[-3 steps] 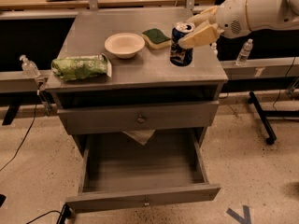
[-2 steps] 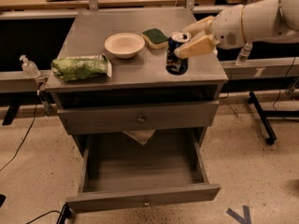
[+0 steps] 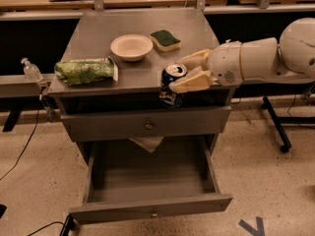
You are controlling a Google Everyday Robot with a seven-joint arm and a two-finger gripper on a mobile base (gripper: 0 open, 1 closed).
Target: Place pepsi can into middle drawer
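The pepsi can (image 3: 170, 96), dark blue with a silver top, is held in my gripper (image 3: 177, 75), which is shut on it from the right. The can hangs tilted in front of the cabinet's front edge, a little above the level of the cabinet top. The white arm reaches in from the right. The middle drawer (image 3: 123, 213) stands pulled open below, its deep grey tray empty, with a low front panel and a small knob (image 3: 154, 213). The can is above the tray's back part.
On the cabinet top lie a green snack bag (image 3: 86, 69), a white bowl (image 3: 131, 46) and a green sponge (image 3: 165, 37). A crumpled paper (image 3: 146, 142) hangs under the closed drawer. A small bottle (image 3: 31, 70) stands at the left.
My gripper has carried the can from above the right of the cabinet top forward and down, past the front edge, over the open drawer.
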